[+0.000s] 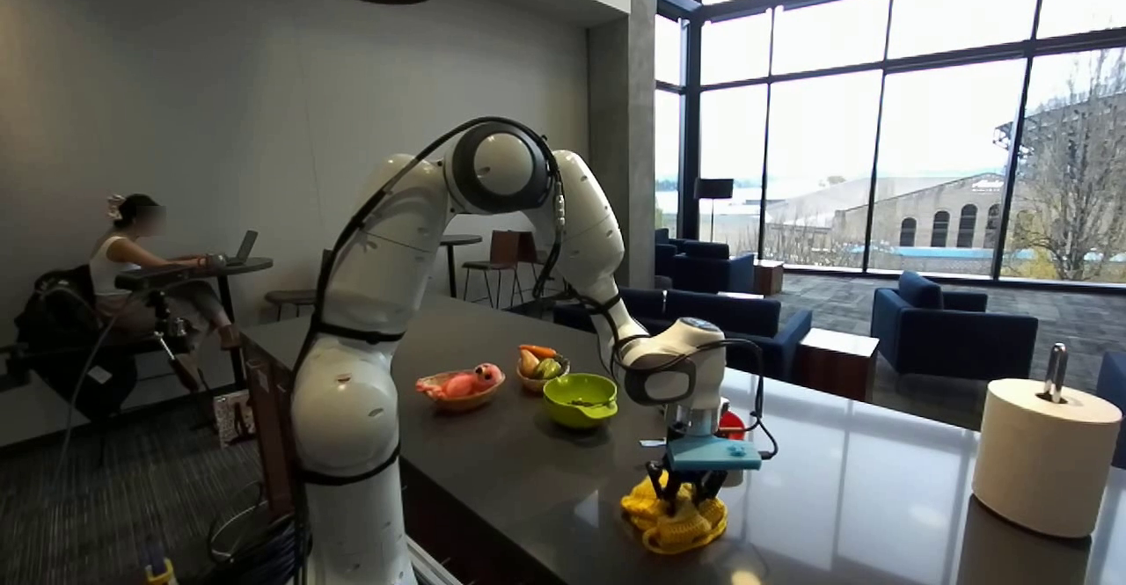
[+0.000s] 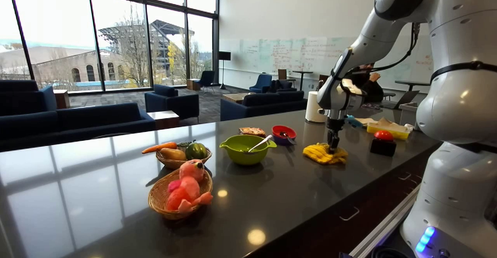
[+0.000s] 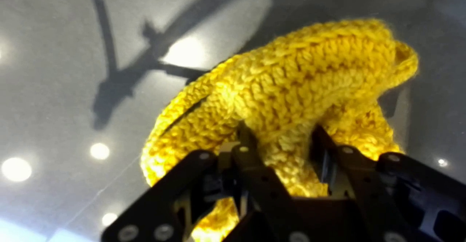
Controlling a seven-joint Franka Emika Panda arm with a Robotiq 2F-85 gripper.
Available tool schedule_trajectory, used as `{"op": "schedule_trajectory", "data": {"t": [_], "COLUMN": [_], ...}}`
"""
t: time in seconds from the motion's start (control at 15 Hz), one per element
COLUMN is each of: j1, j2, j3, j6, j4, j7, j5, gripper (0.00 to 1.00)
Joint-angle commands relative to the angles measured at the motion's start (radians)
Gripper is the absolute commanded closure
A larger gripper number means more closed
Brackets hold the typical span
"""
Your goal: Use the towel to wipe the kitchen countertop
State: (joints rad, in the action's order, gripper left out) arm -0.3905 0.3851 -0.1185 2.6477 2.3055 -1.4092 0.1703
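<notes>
A yellow knitted towel (image 1: 673,534) lies crumpled on the grey, glossy countertop (image 1: 519,479), and it also shows there in an exterior view (image 2: 317,153). In the wrist view the towel (image 3: 313,71) bulges up ahead of the fingers. My gripper (image 3: 282,134) points down, with a bunched fold of the towel filling the gap between its two fingers. In both exterior views the gripper (image 1: 689,499) (image 2: 332,148) is low at the towel, its fingertips sunk into the cloth. The tips themselves are partly hidden by the folds.
Near the towel stand a green bowl with a spoon (image 2: 240,156), a red bowl (image 2: 282,130) and a black box with a red button (image 2: 382,148). Further off are a vegetable basket (image 2: 169,162), a plush-toy basket (image 2: 156,198), a yellow tray (image 2: 388,132) and a paper roll (image 1: 1042,462).
</notes>
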Motion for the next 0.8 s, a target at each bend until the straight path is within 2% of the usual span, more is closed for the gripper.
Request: {"op": "schedule_trajectory", "data": {"t": [0.0, 0.27, 0.73], "j1": [-0.009, 0.006, 0.033], "j2": [-0.036, -0.083, -0.188], "j3": [0.018, 0.018, -0.004], "j6": [-0.002, -0.015, -0.019], "j4": [0.021, 0.054, 0.124], "j7": [0.006, 0.023, 0.062], "j5": [-0.009, -0.020, -0.030], "gripper": [0.28, 0.00, 0.00]}}
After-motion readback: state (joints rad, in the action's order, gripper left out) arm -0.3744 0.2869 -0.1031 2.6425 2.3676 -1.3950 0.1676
